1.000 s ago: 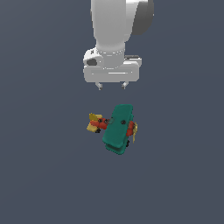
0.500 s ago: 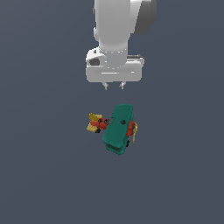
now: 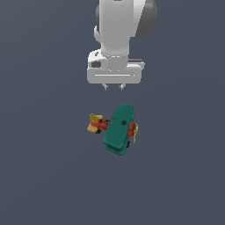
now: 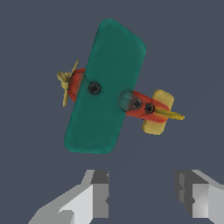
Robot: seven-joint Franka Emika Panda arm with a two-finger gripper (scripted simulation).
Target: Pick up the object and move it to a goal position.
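Pincer [image 3: 113, 87] hanging above the surface, fingers spread apart, gripping nothing. Well clear of the toy airplane [image 3: 117, 128], no contact. Airplane resting on the plain dark grey floor [image 3: 44, 176], just below the pincer in the exterior view. Broad teal wing [image 4: 105, 87] across a red body, yellow propeller [image 4: 65, 83] at one end, yellow tail fins [image 4: 158, 114] at the other. Tail towards the exterior view's left, propeller towards its right. Two grey fingertips [image 4: 94, 197] showing in the wrist view, wide gap between them.
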